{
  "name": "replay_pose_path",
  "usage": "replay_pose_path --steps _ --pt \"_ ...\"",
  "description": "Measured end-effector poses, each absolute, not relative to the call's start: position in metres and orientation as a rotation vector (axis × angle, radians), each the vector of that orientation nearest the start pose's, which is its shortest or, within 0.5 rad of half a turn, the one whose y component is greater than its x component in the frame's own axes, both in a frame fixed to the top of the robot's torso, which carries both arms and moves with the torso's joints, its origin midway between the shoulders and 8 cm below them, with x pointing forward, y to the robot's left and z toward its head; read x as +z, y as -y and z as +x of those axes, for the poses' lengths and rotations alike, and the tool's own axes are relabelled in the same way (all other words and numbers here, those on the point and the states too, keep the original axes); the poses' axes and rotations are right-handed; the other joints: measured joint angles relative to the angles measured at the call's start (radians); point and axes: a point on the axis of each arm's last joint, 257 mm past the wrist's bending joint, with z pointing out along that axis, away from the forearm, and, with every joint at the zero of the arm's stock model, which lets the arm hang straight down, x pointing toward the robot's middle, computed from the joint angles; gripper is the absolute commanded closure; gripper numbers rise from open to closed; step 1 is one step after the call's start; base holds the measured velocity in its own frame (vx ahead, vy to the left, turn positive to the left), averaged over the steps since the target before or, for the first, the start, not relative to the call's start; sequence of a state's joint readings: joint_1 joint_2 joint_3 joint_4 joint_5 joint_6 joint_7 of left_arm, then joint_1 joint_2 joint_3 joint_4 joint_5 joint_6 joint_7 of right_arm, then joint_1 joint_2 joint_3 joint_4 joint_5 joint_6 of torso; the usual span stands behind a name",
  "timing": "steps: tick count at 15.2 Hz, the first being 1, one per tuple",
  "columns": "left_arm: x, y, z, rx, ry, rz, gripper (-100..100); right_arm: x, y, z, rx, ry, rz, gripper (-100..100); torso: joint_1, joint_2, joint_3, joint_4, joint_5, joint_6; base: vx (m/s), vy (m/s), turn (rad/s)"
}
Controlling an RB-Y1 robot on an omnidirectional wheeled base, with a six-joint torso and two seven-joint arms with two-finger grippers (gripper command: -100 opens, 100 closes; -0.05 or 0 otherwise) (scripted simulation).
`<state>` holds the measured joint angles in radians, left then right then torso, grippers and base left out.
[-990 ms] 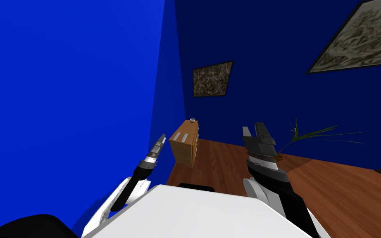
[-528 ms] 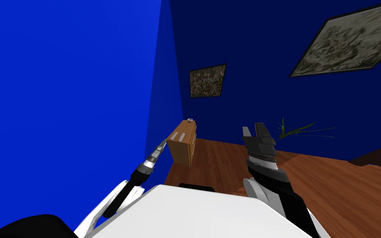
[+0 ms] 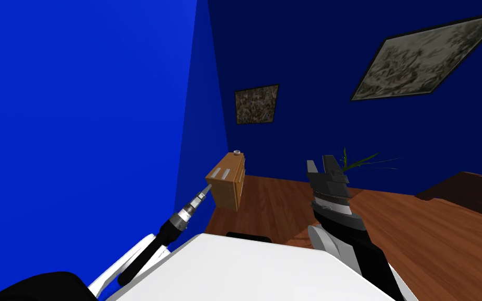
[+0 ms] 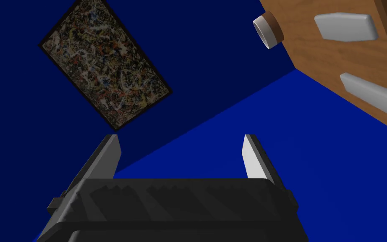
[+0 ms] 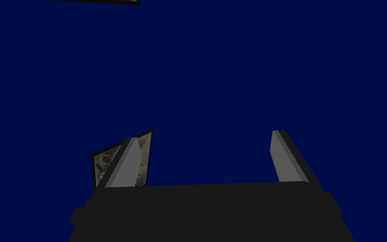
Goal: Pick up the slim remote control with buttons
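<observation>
Wooden cabinet [image 3: 227, 185]: carries two grey slabs on top.
Remote: either longer slab [image 4: 372, 96] or shorter slab [image 4: 345, 27]; cannot tell which.
Left hand [image 4: 181, 138]: open, near cabinet.
Right hand [image 5: 204, 135]: open, raised.

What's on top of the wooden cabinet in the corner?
On the wooden cabinet lie a slim light grey bar, a second grey bar beside it, apart, and a small round white-rimmed pot at one edge. No buttons show; the cabinet's inside is hidden.
</observation>
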<state>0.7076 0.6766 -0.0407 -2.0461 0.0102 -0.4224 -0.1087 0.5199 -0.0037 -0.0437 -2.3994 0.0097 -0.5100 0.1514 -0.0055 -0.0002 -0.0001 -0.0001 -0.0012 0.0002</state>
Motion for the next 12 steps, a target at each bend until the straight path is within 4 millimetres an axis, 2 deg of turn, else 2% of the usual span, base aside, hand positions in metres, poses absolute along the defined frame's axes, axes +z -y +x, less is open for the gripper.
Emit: replay_pose_path --steps 5,9,11,12 --pt "-0.225 -0.299 0.316 -0.931 -1.672 -0.458 -100 0.073 0.285 0.313 1.126 -0.575 0.499 0 0.002 -0.002 -0.001 0.0 0.0 0.0 0.043 -0.067 -0.072" --pt "-0.261 -0.313 0.298 -0.889 -1.795 -0.448 -100 0.073 0.285 0.313 1.126 -0.575 0.499 0 0.002 -0.003 -0.002 -0.001 0.0 0.0 0.063 -0.066 -0.077" --pt "-0.286 -0.321 0.283 -0.86 -1.875 -0.448 -100 0.073 0.285 0.313 1.126 -0.575 0.499 0 0.001 -0.006 -0.003 -0.001 0.0 0.0 0.094 -0.072 -0.047" --pt "-0.289 -0.322 0.279 -0.851 -1.899 -0.439 -100 0.073 0.285 0.313 1.126 -0.575 0.499 0 0.001 -0.005 -0.003 -0.001 0.0 0.0 0.08 -0.062 -0.064"
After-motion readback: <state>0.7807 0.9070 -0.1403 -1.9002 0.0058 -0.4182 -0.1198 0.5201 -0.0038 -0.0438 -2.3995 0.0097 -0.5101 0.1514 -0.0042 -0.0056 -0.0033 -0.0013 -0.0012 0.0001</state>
